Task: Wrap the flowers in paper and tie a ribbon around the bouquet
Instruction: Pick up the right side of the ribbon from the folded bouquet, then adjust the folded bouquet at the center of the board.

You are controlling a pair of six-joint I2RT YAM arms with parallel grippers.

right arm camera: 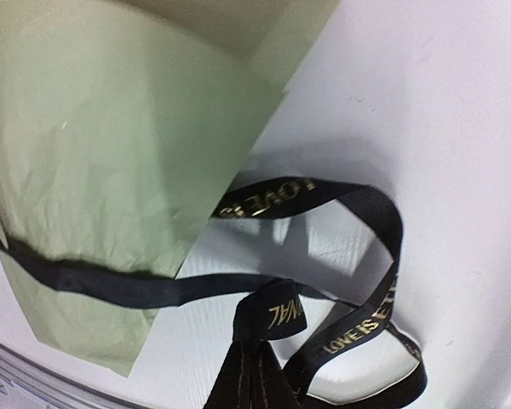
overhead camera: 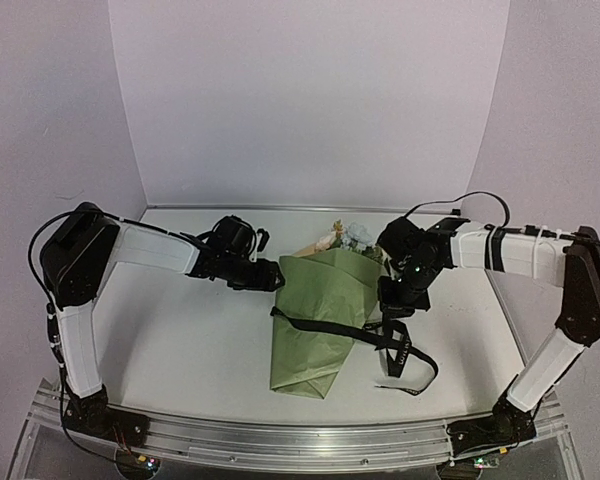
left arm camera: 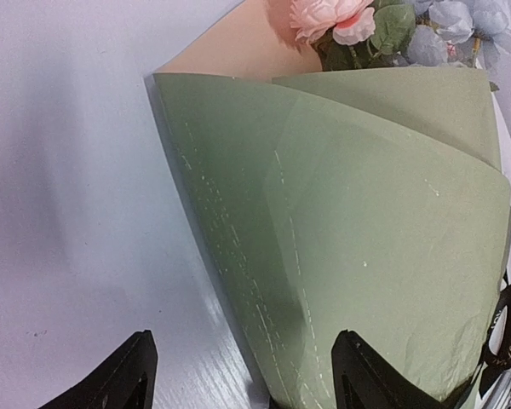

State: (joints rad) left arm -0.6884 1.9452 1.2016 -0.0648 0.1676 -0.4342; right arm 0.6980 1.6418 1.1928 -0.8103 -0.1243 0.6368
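Observation:
The bouquet lies mid-table as a cone of olive-green paper (overhead camera: 315, 325), with the flowers (overhead camera: 352, 237) showing at its wide far end. The black ribbon (overhead camera: 320, 327) crosses the cone and loops on the table to its right. My left gripper (overhead camera: 270, 275) is at the cone's upper left edge. In the left wrist view it (left arm camera: 243, 375) stands open, its fingers (left arm camera: 366, 379) straddling the edge of the paper (left arm camera: 349, 213); pink and blue flowers (left arm camera: 341, 21) show at the top. My right gripper (right arm camera: 260, 358) is shut on a fold of the ribbon (right arm camera: 277, 311), just right of the paper (right arm camera: 111, 153).
The white table (overhead camera: 180, 340) is closed in by white walls behind and at both sides. An aluminium rail (overhead camera: 300, 440) runs along the near edge between the arm bases. Loose ribbon loops (overhead camera: 410, 360) lie right of the cone.

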